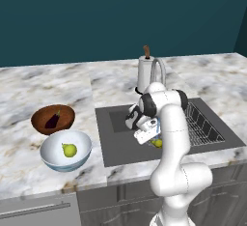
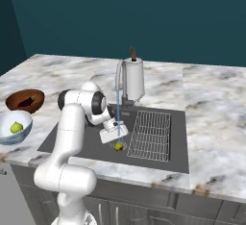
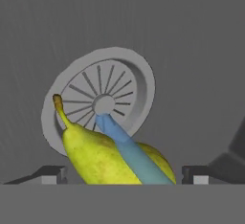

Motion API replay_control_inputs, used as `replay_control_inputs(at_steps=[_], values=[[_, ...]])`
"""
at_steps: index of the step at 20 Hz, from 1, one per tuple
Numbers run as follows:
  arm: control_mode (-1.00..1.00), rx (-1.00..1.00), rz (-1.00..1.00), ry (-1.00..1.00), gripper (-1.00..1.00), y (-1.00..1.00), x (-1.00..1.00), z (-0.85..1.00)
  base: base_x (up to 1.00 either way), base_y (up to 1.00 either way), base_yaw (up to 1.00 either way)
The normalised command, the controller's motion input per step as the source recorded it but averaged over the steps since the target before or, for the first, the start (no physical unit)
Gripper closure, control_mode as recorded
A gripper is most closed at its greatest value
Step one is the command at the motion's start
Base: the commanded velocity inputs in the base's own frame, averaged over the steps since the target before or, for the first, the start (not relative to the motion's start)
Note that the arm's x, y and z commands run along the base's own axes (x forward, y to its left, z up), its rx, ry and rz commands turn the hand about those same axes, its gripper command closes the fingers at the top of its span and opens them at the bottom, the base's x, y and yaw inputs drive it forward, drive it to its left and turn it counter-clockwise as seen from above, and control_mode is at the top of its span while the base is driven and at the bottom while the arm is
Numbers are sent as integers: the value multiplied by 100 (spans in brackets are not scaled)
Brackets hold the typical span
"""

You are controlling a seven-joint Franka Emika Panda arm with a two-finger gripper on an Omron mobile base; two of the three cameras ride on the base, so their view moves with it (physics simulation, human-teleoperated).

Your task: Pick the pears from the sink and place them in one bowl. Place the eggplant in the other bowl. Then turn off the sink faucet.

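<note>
My gripper (image 3: 124,176) reaches down into the sink (image 1: 116,145), open, with one fingertip (image 3: 52,174) on each side of a yellow-green pear (image 3: 98,158) and a gap to the fruit on both sides. This pear (image 1: 157,143) (image 2: 118,146) lies by the round drain (image 3: 139,74). A blue water stream (image 2: 118,108) falls from the faucet (image 1: 158,68) across it. A second pear (image 1: 69,149) sits in the white and blue bowl (image 1: 83,142). The eggplant (image 1: 52,120) lies in the brown wooden bowl (image 1: 41,116).
A wire rack (image 1: 202,128) takes up the right side of the basin. Behind the sink, beside the tap, stands a white cylinder with a brown top (image 1: 144,73). Both bowls rest on the marble counter (image 1: 29,90) left of the sink.
</note>
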Motion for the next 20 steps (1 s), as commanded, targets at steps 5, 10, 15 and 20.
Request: replay_control_inputs(at_steps=[5,10,15,20], values=[[-100,0,0,8,-100,-4,0,-21,0,0,0],[-100,-3,0,14,-100,-24,0,-55,0,0,0],[-100,-1,0,14,100,-55,-33,-80,0,0,0],[-100,0,0,10,100,-92,-37,-100,0,0,0]])
